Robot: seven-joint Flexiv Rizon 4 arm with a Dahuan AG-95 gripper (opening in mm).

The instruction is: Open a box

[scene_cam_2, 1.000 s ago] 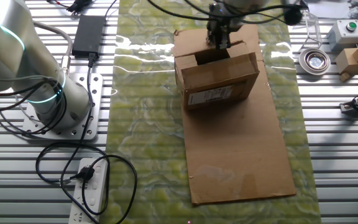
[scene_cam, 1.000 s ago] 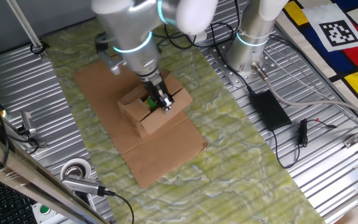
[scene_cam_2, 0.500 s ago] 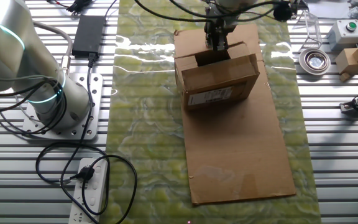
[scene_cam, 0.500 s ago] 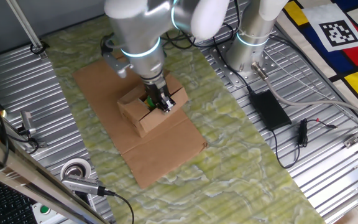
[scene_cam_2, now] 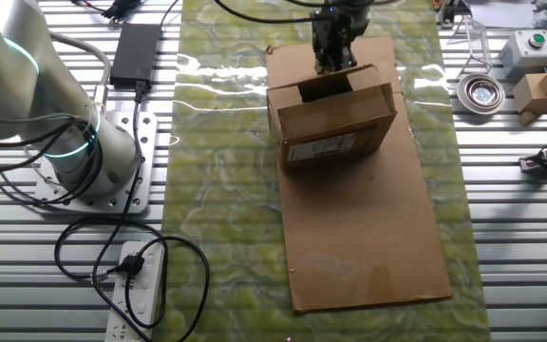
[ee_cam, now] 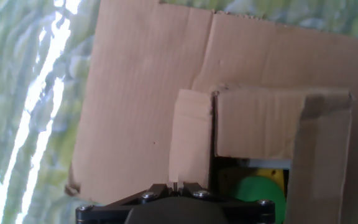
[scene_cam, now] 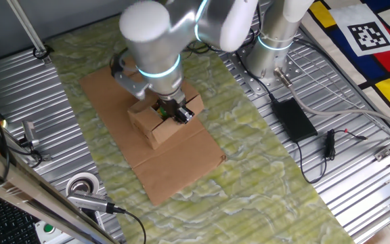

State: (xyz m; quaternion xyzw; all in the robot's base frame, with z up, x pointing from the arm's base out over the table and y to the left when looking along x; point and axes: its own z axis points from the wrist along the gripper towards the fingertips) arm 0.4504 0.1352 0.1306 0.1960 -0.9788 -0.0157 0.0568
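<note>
The small brown box [scene_cam: 156, 127] stands on a large flat cardboard sheet [scene_cam: 175, 169]. In the other fixed view the box [scene_cam_2: 335, 123] shows a printed label on its side and a partly open top. My gripper [scene_cam: 179, 115] is at the box's top edge, also seen in the other fixed view [scene_cam_2: 333, 59]. In the hand view my gripper [ee_cam: 176, 185] is shut on the edge of a narrow top flap [ee_cam: 190, 134]. Another flap [ee_cam: 260, 121] lies flat beside it. A green and yellow object [ee_cam: 257, 193] shows inside the opening.
A green-patterned mat [scene_cam_2: 226, 190] lies under the sheet. A second arm's base [scene_cam_2: 84, 152], a black power brick [scene_cam_2: 136, 52] and a power strip [scene_cam_2: 141, 285] are to one side. A tape roll [scene_cam_2: 482, 92] and small parts sit on the other side.
The arm's wrist has swung a little over the box while the gripper stays at the flap. In the other fixed view the gripper has sunk slightly.
</note>
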